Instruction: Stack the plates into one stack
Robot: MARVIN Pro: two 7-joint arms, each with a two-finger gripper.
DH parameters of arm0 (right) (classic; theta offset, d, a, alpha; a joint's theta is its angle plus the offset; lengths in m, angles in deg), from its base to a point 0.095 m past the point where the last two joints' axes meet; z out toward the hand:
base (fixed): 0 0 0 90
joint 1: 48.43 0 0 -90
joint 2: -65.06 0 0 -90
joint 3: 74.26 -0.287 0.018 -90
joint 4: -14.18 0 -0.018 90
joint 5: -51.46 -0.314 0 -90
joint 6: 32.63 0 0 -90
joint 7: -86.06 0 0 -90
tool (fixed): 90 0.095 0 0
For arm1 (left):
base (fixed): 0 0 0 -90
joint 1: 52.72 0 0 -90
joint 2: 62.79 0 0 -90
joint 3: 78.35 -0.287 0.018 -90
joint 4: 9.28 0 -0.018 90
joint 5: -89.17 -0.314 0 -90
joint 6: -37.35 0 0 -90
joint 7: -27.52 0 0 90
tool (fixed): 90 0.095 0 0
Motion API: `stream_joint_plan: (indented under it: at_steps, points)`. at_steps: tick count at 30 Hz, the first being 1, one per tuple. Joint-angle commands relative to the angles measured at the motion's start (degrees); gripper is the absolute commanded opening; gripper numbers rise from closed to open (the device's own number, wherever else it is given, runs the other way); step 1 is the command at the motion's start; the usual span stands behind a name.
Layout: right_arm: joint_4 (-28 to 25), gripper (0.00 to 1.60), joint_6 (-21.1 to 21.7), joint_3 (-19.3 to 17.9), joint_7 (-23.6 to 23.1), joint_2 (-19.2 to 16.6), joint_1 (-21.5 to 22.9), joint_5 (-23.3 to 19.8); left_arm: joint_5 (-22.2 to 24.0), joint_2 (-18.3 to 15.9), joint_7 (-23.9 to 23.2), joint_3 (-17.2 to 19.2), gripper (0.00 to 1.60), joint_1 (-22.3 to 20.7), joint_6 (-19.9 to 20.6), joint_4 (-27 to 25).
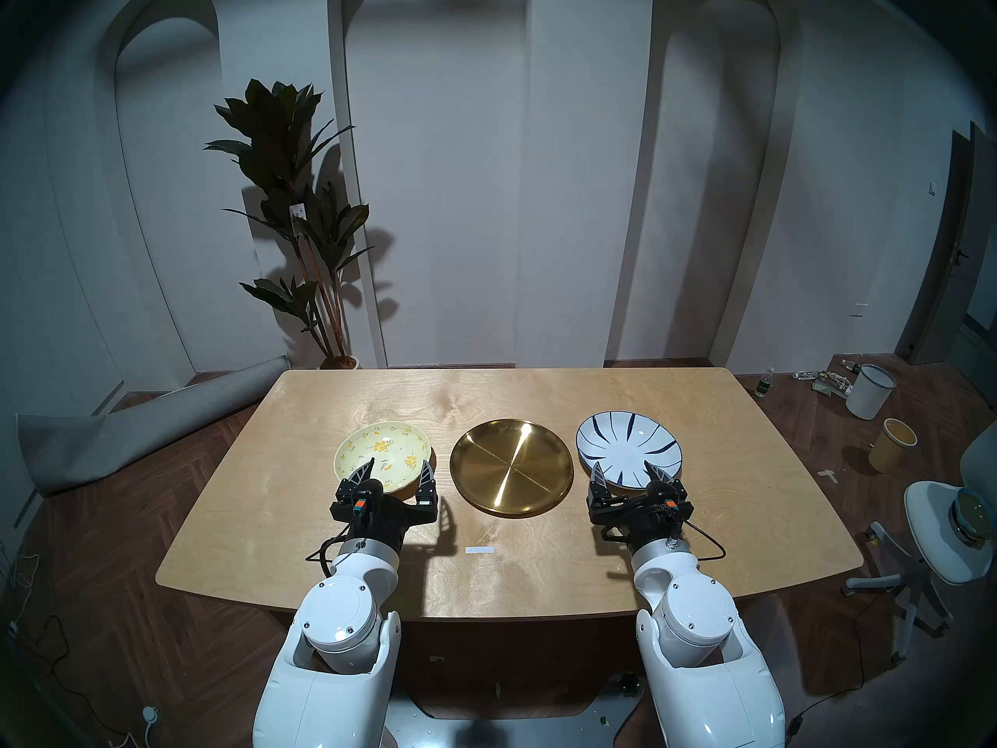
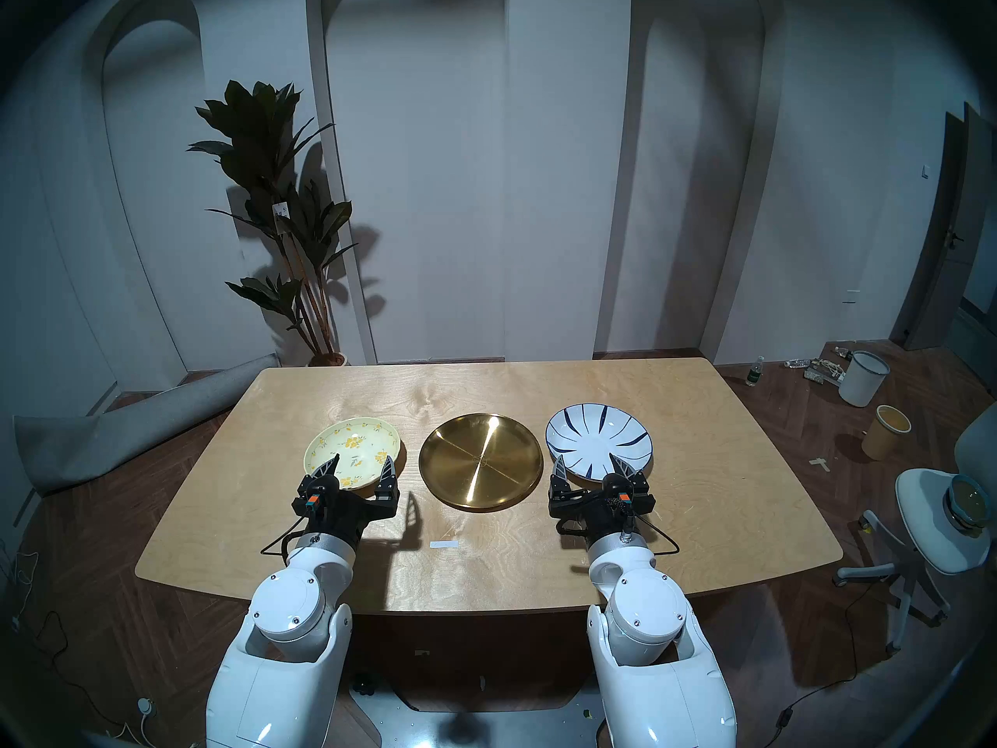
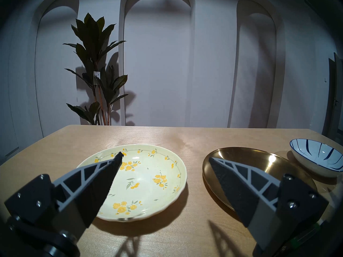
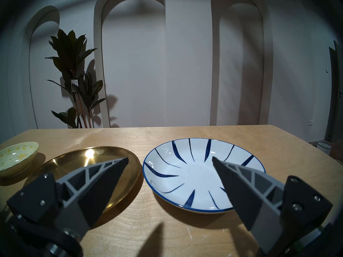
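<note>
While all three plates lie face up and separate on the wooden table (image 1: 701, 461), none rests on another. They form a row running left to right across the table: pale-yellow floral plate (image 1: 386, 447) on the left, gold metal plate (image 1: 511, 467) in the middle, white plate with dark-blue radiating strokes (image 1: 628, 449) on the right. Being round, none has a long axis; each rim faces upward. The gold plate sits just beside the white one, with a narrow strip of table between them in the right wrist view.

Left gripper (image 1: 398, 471): fingers spread wide, holding nothing, poised over the near edge of the floral plate. Right gripper (image 1: 632, 474): fingers likewise spread wide and empty, over the near edge of the white-and-blue plate. Contact with either plate cannot be confirmed.

A small white strip (image 1: 479, 550) lies on the table nearer the robot
</note>
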Motion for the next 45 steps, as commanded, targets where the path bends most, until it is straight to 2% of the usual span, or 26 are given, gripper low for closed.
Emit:
stream_joint_plan:
  at_steps: [1,7,8,9,11,16,19,20,25,29,30,36,42,44,45]
  points:
    - [-1.1,1.60,-0.1,0.0,0.2,0.0,0.1,0.1,0.0,0.0,0.0,0.0,1.60,-0.1,-0.2,-0.9]
    - [-0.6,1.60,0.1,-0.8,1.5,1.1,0.5,-0.4,-0.7,0.6,1.1,-0.1,1.60,-0.1,-0.5,-0.9]
    - [-0.6,1.60,1.4,-0.9,3.8,1.2,0.9,-1.9,-1.5,0.5,1.8,-0.7,1.60,-0.3,0.9,-0.9]
    - [-0.4,1.60,1.8,-1.3,4.0,1.4,1.1,-2.7,-2.1,0.3,1.9,-1.1,1.60,-0.5,1.3,-0.7]
    - [0.3,1.60,1.6,-2.2,4.5,1.7,1.5,-3.7,-3.0,-0.3,4.0,-2.6,1.60,-0.6,-0.2,0.1]
    - [-0.5,1.60,1.4,-3.5,5.2,2.2,1.4,-5.1,-3.8,-0.9,6.7,-4.8,1.60,-1.1,0.0,0.1]
    - [-2.6,1.60,1.2,-3.7,5.0,2.2,0.6,-6.3,-3.9,-0.8,7.1,-5.0,1.60,-1.5,0.6,-0.4]
    - [-4.0,1.60,0.2,-3.9,4.4,2.3,0.1,-8.7,-4.3,-0.7,7.0,-4.8,1.60,-1.6,-0.1,-0.4]
    - [-7.5,1.60,-1.9,-3.8,3.1,2.3,-0.5,-11.8,-3.9,-0.5,7.2,-4.0,1.60,-2.1,0.5,-0.9]
    - [-11.2,1.60,-3.1,-5.2,2.9,3.0,-2.6,-17.2,-3.8,-0.6,7.7,-3.6,1.60,-2.5,1.2,-1.0]
    - [-11.2,1.60,-3.1,-5.2,2.9,3.0,-2.6,-17.2,-3.8,-0.6,7.7,-3.6,1.60,-2.5,1.2,-1.0]
    - [-15.7,1.60,-3.3,-10.0,0.2,3.9,-7.6,-25.6,-3.6,-0.6,8.0,-2.5,1.60,-4.5,2.5,-0.4]
    - [-19.3,1.60,-0.3,-14.9,-1.9,1.8,-11.1,-31.1,-3.5,-0.5,8.2,-2.1,1.60,-5.8,3.7,0.2]
    - [-21.3,1.60,1.7,-19.4,-2.6,1.0,-12.5,-35.6,-3.7,-0.6,8.4,-2.0,1.60,-6.2,4.1,0.5]
    - [-21.3,1.60,2.4,-20.3,-2.1,0.0,-12.8,-36.1,-3.8,-0.6,8.4,-2.0,1.60,-6.2,4.3,0.5]
